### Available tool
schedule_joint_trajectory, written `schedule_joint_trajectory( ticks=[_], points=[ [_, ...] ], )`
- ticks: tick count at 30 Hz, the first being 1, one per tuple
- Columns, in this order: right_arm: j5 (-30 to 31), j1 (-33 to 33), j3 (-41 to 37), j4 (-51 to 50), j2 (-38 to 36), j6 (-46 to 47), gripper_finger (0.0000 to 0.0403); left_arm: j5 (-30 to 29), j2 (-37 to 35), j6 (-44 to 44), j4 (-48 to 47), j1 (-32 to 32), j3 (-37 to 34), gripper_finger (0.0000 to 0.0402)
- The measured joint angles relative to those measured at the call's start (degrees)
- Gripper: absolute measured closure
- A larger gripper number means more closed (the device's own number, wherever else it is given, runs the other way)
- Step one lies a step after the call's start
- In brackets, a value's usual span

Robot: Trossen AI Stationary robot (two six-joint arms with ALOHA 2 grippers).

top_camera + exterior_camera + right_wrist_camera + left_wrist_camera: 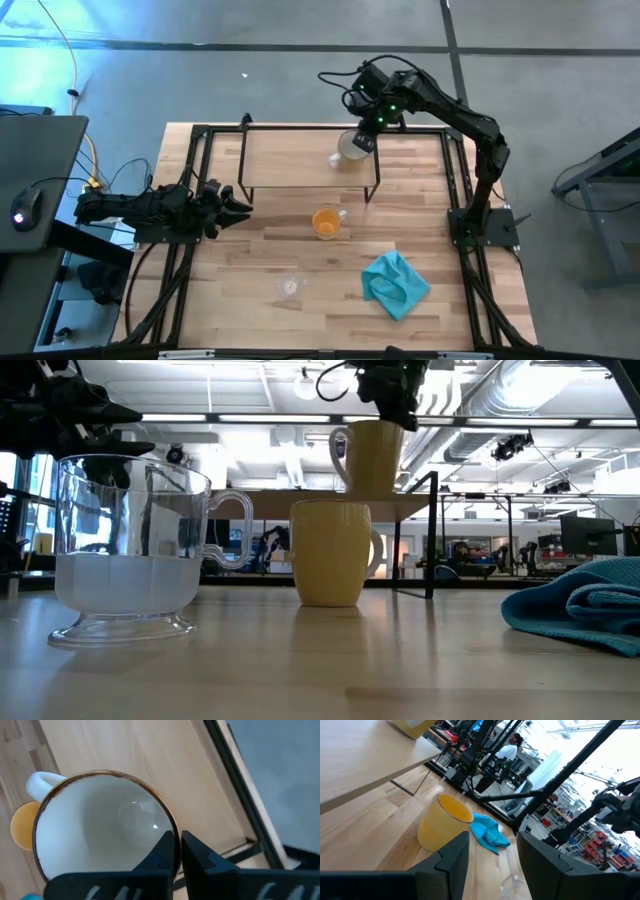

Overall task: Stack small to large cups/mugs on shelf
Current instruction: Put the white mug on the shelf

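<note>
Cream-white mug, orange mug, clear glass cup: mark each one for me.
cream-white mug (pixel 100 830): right wrist view, inside wall of the bowl.
orange mug (pixel 325 222): high view, open mouth.
clear glass cup (pixel 125 550): low view, front wall.

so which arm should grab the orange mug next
Probably the left. The left gripper is open, empty and near the orange mug, while the right gripper is pinching the white mug's rim on the shelf.

the cream-white mug (pixel 352 146) stands on the shelf (pixel 290 158); before the shelf sits the orange mug (pixel 325 222), then the glass cup (pixel 290 287), with the cloth (pixel 396 283) to its right.
</note>
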Motion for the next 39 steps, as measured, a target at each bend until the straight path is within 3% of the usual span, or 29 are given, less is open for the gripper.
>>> schedule_joint_trajectory(
  ticks=[11,22,39],
  points=[
    [-1.59,0.0,0.0,-0.05,0.02,-4.24,0.0403,0.42,0.0,-1.09,0.0,0.0,0.0,0.0247],
    [-2.67,0.0,-0.02,-0.26,0.06,3.0,0.0403,0.39,0.0,-1.17,0.0,-0.02,0.0,0.0247],
    [-4.33,0.65,-0.04,-3.1,0.09,6.62,0.0403,0.42,0.0,-1.5,0.0,-0.02,-0.01,0.0247]
  ],
)
